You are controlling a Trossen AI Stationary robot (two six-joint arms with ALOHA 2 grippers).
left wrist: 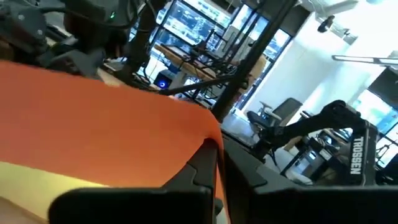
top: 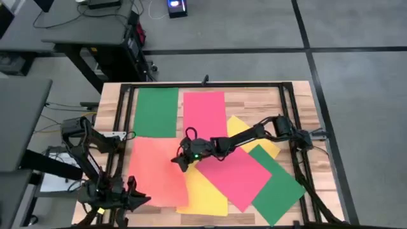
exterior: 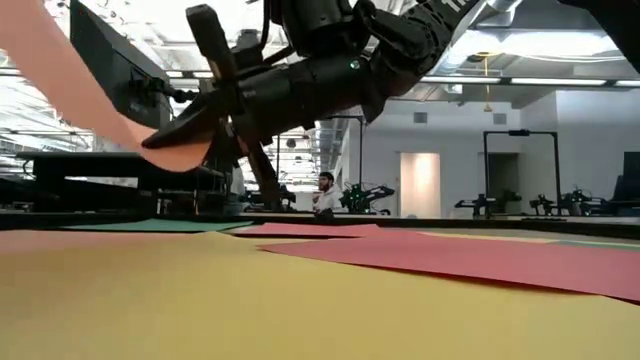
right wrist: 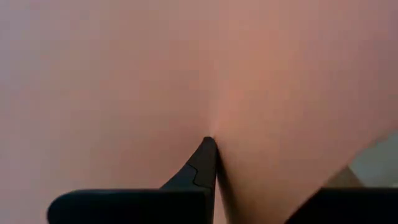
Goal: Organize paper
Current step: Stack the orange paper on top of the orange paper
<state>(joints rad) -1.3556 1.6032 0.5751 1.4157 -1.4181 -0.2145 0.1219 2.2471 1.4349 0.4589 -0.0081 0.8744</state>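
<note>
- Progress: early, by judgement; the paper is spread loose over the tabletop (top: 299,95), not gathered into one stack.
- Two sheets lie squared side by side at the far edge: a green sheet (top: 156,111) and a pink-red sheet (top: 205,113); these appear placed.
- Remaining sheets overlap at odd angles nearer the front: an orange sheet (top: 156,170), a yellow sheet (top: 205,194), a large pink-red sheet (top: 234,175), a second green sheet (top: 278,184), and a second yellow sheet (top: 249,132) partly covered; these are left to sort.
- Right tool (top: 182,159): reaches to the tabletop's middle; fingers pressed together on the orange sheet's far corner; the low view shows that corner lifted off the surface, and the right wrist view shows paper filling the frame.
- Left tool (top: 130,198): at the front left edge, at the orange sheet's near corner; the left wrist view shows the fingers pinching the sheet's edge.
- Both tools thus grip the same orange sheet at opposite corners.
</note>
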